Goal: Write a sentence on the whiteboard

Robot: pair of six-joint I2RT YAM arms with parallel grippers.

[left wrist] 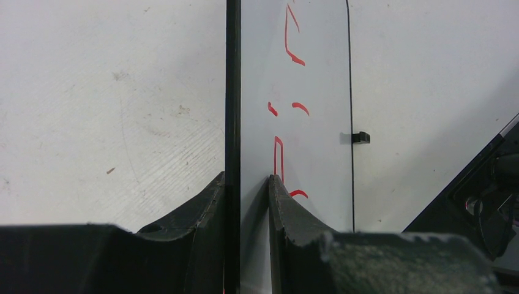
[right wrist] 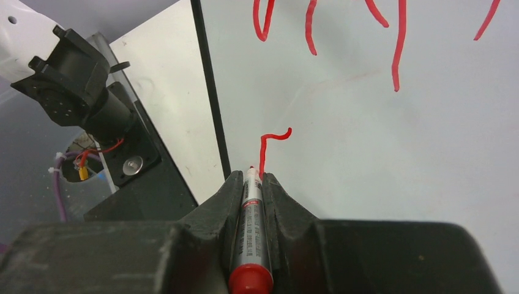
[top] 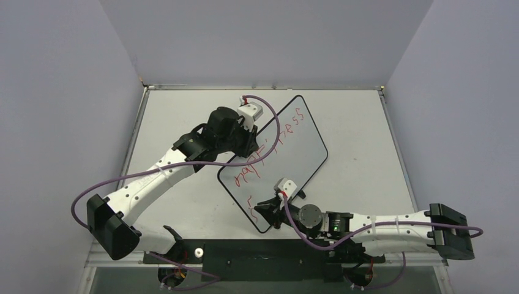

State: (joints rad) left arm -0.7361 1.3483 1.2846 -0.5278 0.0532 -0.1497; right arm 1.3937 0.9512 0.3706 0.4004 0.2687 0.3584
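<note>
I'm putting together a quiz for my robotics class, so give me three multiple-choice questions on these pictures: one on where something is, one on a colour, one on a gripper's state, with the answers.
1. Where is the tip of the marker? A) at the whiteboard, beside its black rim B) over bare tabletop C) by a clip
2. What colour is the lettering? A) blue B) red C) black
3. The right gripper is: A) open B) shut on nothing C) shut on the marker
Answers: 1 A, the right wrist view shows the tip by the rim; 2 B, every stroke is red; 3 C, its fingers clamp the barrel.
</note>
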